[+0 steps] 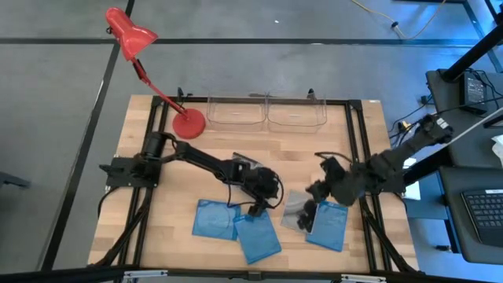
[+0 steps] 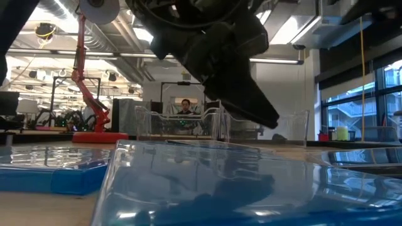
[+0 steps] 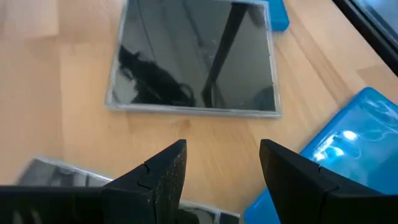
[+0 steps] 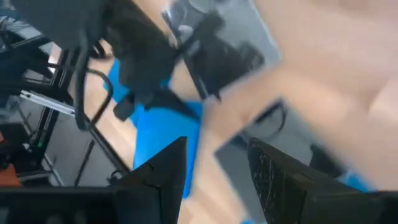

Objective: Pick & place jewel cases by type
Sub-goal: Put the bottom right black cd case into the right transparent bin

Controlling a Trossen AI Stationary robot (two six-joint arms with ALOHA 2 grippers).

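Three solid blue jewel cases lie flat near the table's near edge: one point(image 1: 214, 218), one point(image 1: 257, 236) and one point(image 1: 326, 224). A clear case with a dark insert point(image 1: 295, 211) point(image 3: 193, 59) lies flat between them. My left gripper point(image 1: 266, 192) point(image 3: 221, 174) is open and hovers over bare wood just left of that clear case. Another clear case point(image 3: 56, 174) shows beside its fingers. My right gripper point(image 1: 316, 195) point(image 4: 214, 168) is open above the clear case and the right blue case. The right wrist view is blurred.
Two clear open-topped trays point(image 1: 236, 114) point(image 1: 296, 114) stand side by side at the far edge. A red desk lamp's base point(image 1: 189, 123) stands left of them. Bare wood lies between trays and cases. A person point(image 2: 184, 107) sits in the room beyond the table.
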